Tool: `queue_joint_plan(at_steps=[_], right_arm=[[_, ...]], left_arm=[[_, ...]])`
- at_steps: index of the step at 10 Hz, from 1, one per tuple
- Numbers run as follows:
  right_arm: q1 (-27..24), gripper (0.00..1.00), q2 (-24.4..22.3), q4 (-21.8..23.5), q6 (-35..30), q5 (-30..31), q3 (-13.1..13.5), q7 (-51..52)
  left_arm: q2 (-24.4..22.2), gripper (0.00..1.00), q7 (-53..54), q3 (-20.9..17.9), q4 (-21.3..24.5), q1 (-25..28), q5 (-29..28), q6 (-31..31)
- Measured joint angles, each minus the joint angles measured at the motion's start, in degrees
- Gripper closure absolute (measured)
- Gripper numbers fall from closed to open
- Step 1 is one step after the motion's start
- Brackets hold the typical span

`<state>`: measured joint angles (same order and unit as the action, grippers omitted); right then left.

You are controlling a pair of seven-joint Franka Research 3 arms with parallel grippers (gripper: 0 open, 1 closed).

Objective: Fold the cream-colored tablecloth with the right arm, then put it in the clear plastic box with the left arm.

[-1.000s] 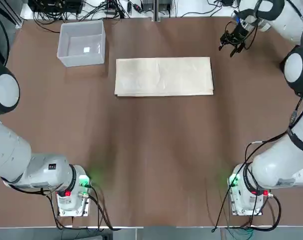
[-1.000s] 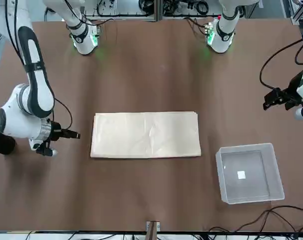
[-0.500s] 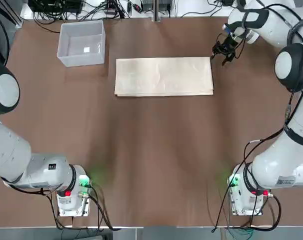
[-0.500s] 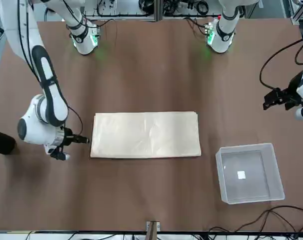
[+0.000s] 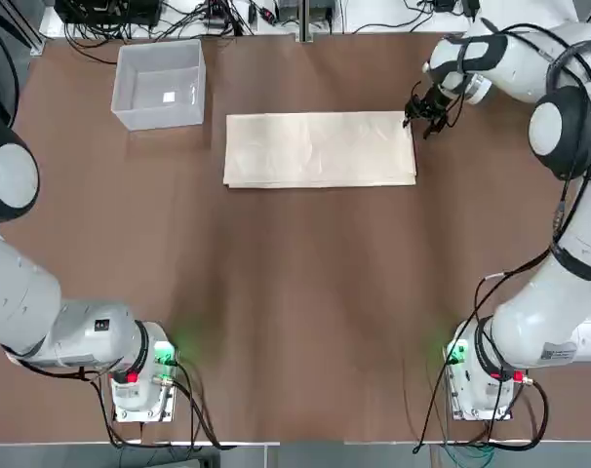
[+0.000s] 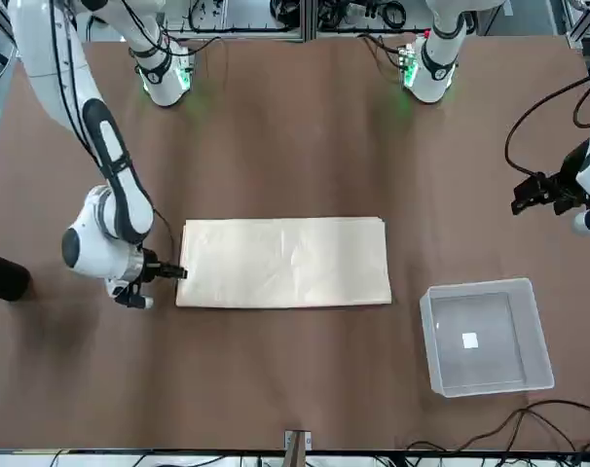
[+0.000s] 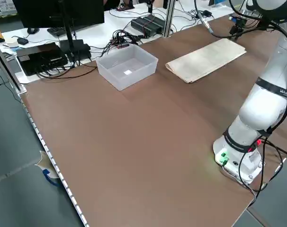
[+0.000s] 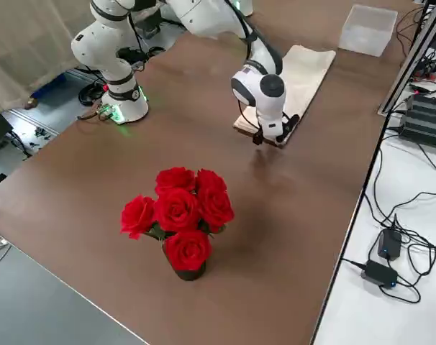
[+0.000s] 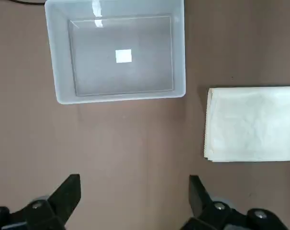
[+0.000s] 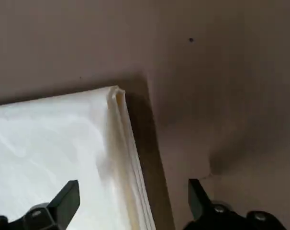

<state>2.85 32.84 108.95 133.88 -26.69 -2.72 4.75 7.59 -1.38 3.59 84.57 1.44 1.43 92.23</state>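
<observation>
At the cream-colored tablecloth [image 5: 320,148] corner edge, right end effector [image 5: 424,109] hovers open; soft, limp layers: pinch all layers there.

You are looking at one cream-colored tablecloth [image 5: 320,148] and one clear plastic box [image 5: 159,83] sitting on one brown table [image 5: 295,312]. Two robot arms are standing at it, each carrying one gripper: the right gripper [image 5: 422,110] and the left gripper [image 6: 538,192]. One bunch of red roses [image 8: 178,215] is showing six blooms.
</observation>
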Motion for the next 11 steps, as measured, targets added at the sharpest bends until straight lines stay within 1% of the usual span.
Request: queue_joint_plan(at_steps=[2, 4, 11], right_arm=[[0.0, 0.02, 0.0, 0.7, 0.0, 0.0, -0.4, 0.0], [0.0, 0.02, 0.0, 1.5, 0.1, -0.1, -0.7, 0.0], [0.7, 0.02, 0.0, 1.9, 1.4, -0.5, -2.0, -1.2]], left_arm=[[0.0, 0.00, 0.0, 0.0, 0.0, 0.0, 0.0, 0.0], [0.0, 0.00, 0.0, 0.0, 0.0, -0.1, 0.0, 0.0], [0.0, 0.00, 0.0, 0.0, 0.0, -0.6, 0.0, 0.0]])
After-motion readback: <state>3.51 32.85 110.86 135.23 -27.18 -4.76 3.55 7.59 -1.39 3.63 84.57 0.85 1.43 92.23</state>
